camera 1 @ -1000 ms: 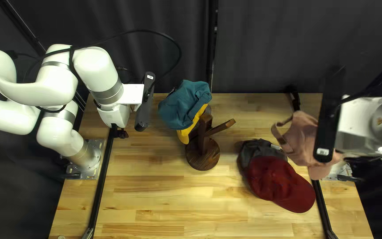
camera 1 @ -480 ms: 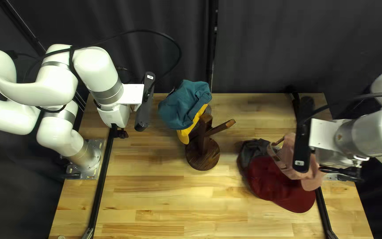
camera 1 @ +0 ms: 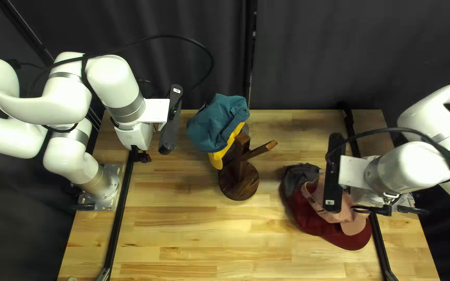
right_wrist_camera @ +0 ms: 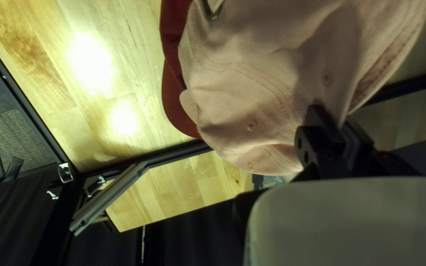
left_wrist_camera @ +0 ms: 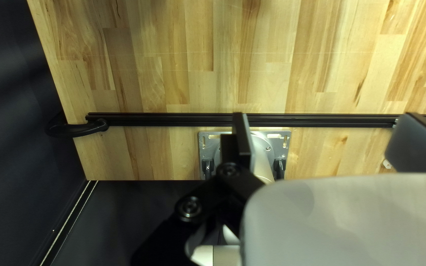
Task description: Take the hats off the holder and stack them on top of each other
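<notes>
Overlapping the red cap (camera 1: 315, 224) by the table's (camera 1: 193, 234) right edge, pink cap (camera 1: 350, 224) noted; right gripper's (right_wrist_camera: 322, 129) hold unclear; left gripper (camera 1: 141, 156) spread, empty.

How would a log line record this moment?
right gripper: at pink hat | pink hat: on red hat | holder: teal hat, yellow hat

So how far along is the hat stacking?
Done: dark grey hat and red hat are stacked on the table. In hand: pink hat lies on the red one with the right arm over it; I can't tell if it's released. Left: teal hat and yellow hat hang on the holder.
</notes>
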`<state>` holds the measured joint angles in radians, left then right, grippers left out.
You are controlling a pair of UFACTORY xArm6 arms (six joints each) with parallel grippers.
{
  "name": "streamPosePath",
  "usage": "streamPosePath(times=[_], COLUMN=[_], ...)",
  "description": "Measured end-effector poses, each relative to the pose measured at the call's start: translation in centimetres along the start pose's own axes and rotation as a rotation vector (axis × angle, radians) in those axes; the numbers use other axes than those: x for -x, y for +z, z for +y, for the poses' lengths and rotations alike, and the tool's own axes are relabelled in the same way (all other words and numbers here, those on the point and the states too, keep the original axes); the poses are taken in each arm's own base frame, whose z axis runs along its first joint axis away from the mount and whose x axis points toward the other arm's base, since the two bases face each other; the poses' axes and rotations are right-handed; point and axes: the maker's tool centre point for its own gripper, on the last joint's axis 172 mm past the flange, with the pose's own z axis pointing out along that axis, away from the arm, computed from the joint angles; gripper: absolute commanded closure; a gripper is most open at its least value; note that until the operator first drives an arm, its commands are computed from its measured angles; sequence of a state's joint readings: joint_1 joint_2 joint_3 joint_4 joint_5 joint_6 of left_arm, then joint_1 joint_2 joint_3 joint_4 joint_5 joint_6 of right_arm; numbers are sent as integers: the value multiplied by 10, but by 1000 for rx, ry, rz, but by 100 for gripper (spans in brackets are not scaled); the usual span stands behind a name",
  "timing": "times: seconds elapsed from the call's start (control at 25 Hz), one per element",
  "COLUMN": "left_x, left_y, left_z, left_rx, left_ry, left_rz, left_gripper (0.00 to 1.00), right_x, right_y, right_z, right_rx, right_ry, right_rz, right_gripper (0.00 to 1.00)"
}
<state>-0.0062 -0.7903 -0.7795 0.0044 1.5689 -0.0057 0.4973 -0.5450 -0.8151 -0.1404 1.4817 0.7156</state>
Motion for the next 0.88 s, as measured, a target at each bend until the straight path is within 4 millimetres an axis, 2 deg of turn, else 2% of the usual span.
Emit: streamPosePath(times=[0.04, 0.12, 0.24, 0.56, 0.88], left_x=[0, 0, 0, 0, 0], left_y=[0, 0, 0, 0, 0], left_z=[0, 0, 0, 0, 0], left_rx=[0, 0, 0, 0, 0], left_ry=[0, 0, 0, 0, 0], left_rz=[0, 0, 0, 0, 0], left_gripper=[0, 0, 0, 0, 0], right_x=[0, 1, 4, -7, -41], right_y=[5, 9, 0, -66, -131], right_z=[-2, -4, -1, 23, 55], right_rx=[-6, -18, -23, 26, 94], right_ry=[0, 3, 16, 54, 68], right_rz=[-1, 2, 12, 64, 142], right_gripper=[0, 0, 0, 0, 0])
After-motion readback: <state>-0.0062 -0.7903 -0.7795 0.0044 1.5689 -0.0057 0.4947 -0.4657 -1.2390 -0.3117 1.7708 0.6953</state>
